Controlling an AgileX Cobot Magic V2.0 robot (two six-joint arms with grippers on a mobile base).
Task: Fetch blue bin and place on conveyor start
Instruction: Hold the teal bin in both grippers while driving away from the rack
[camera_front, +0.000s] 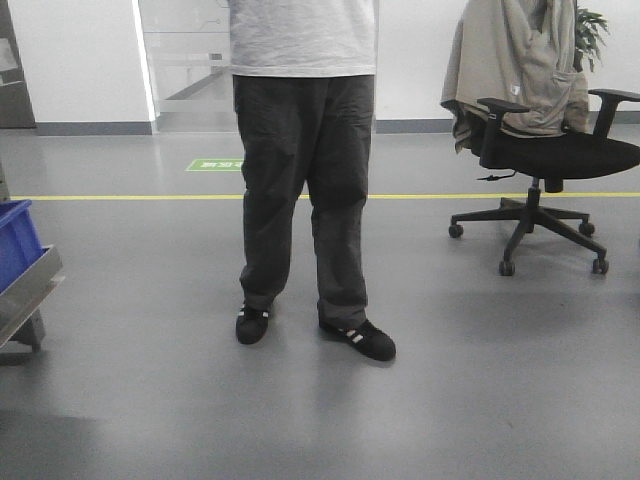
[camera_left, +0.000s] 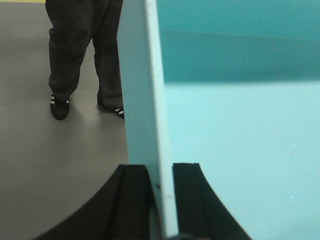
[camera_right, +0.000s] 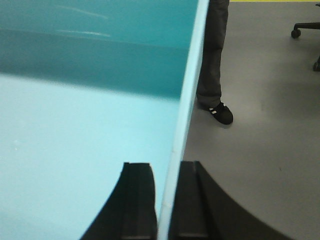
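Currently, blue bin (camera_left: 240, 140): held above the grey floor (camera_front: 450, 380), left end effector (camera_left: 161, 200) clamped on its left wall, right end effector (camera_right: 165, 200) clamped on its right wall, person (camera_front: 300, 150) standing on the far side.
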